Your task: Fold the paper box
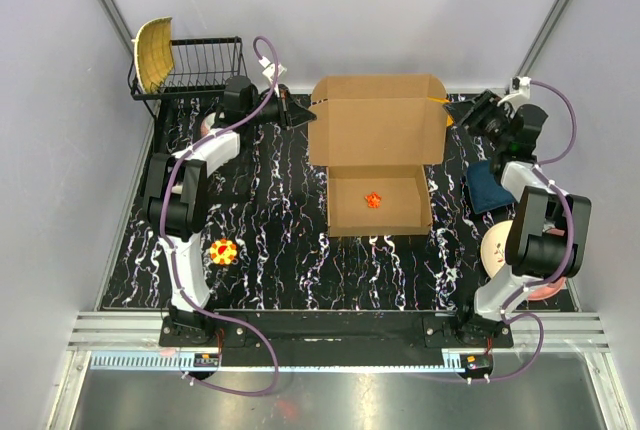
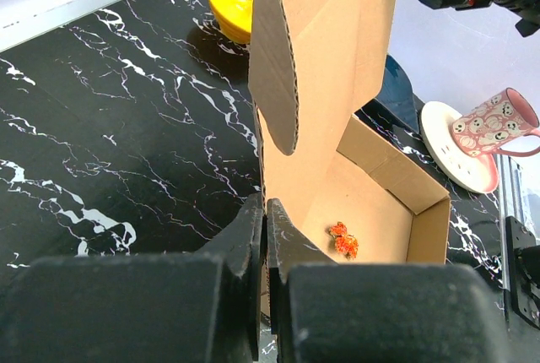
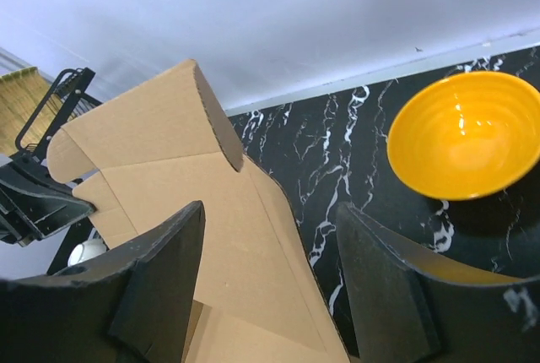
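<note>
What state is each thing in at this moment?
paper box: tray open, lid raised.
left gripper: shut on the lid's left flap.
right gripper: open, at the lid's right flap.
yellow bowl: upright, empty.
pink mug: standing on the white plate.

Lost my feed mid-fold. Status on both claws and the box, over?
Left claw shut, pinching the left flap of the paper box's lid. Right claw open by the right flap, not gripping. Lid upright; small orange item inside.

Matt corrugated-cardboard paper box [image 1: 378,135], glossy marbled table [image 1: 270,250], glossy, perhaps ceramic bowl [image 3: 462,135].
</note>
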Available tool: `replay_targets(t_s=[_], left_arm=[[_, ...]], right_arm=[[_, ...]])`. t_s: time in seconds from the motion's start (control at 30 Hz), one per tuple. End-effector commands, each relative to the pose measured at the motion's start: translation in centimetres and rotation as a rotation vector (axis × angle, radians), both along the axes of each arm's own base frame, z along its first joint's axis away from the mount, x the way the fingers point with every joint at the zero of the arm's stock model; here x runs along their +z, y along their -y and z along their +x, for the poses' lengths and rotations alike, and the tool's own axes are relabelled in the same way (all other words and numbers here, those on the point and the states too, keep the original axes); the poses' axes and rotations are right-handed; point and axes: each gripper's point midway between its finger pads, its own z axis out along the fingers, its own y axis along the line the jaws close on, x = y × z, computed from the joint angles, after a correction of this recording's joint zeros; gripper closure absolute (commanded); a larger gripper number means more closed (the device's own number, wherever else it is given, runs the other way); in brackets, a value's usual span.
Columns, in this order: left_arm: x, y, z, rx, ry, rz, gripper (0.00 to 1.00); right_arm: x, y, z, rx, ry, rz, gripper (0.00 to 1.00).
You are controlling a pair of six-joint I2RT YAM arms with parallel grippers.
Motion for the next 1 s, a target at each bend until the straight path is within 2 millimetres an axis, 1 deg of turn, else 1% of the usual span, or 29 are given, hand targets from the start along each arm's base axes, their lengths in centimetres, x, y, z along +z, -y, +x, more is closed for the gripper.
replay_targets(t_s=[0.0, 0.03, 0.07, 0.1, 0.17, 0.2, 0.23, 0.33, 0.37, 0.57, 0.6, 0.67, 0.7, 0.83, 0.93, 0.97], left_arm=[[3.1, 0.1, 0.0, -0.035, 0.102, -0.013, 1.00], [3.0, 0.1, -0.1, -0.038, 0.097, -0.012, 1.00], [3.0, 0.1, -0.1, -0.038, 0.098, -0.013, 1.00], [3.1, 0.1, -0.1, -0.037, 0.100, -0.012, 1.00], [3.2, 0.0, -0.1, -0.037, 0.103, -0.012, 1.00], [3.2, 0.1, -0.1, -0.037, 0.101, -0.011, 1.00], [3.3, 0.1, -0.1, -0.038, 0.103, -0.012, 1.00], [3.6, 0.1, -0.2, -0.042, 0.110, -0.011, 1.00], [3.7, 0.1, -0.1, -0.042, 0.110, -0.012, 1.00], [3.4, 0.1, -0.1, -0.039, 0.104, -0.008, 1.00], [3.5, 0.0, 0.0, -0.038, 0.105, -0.008, 1.00], [3.5, 0.0, 0.0, -0.036, 0.108, -0.006, 1.00], [3.7, 0.0, 0.0, -0.037, 0.112, -0.005, 1.00], [4.0, -0.1, 0.0, -0.024, 0.115, -0.007, 1.00], [4.5, -0.2, 0.2, 0.004, 0.119, -0.009, 1.00], [4.7, -0.1, 0.1, 0.012, 0.123, -0.008, 1.00]], right_arm=[[2.1, -2.3, 1.0, 0.099, 0.079, -0.044, 0.32], [2.0, -2.7, 1.1, 0.110, 0.077, -0.054, 0.32], [1.3, -3.2, 1.2, 0.116, 0.054, -0.063, 0.33], [1.2, -3.0, 1.5, 0.099, 0.061, -0.084, 0.33], [0.4, -3.0, 1.8, 0.099, 0.037, -0.084, 0.35], [0.4, -2.9, 2.0, 0.093, 0.040, -0.091, 0.36], [-0.1, -2.8, 2.1, 0.089, 0.030, -0.094, 0.37], [-0.4, -2.6, 2.4, 0.079, 0.021, -0.098, 0.39], [-0.5, -2.6, 2.4, 0.078, 0.019, -0.098, 0.42], [-0.8, -2.4, 2.2, 0.064, 0.007, -0.107, 0.56], [-0.8, -2.3, 2.2, 0.060, 0.006, -0.114, 0.61], [-1.0, -2.3, 2.2, 0.059, 0.002, -0.116, 0.67], [-1.0, -2.3, 2.1, 0.062, 0.003, -0.113, 0.71], [-0.8, -2.8, 1.8, 0.064, 0.003, -0.116, 0.81], [0.0, -3.5, 1.2, 0.039, 0.011, -0.125, 0.85], [0.0, -4.1, 1.0, 0.026, 0.010, -0.133, 0.87]])
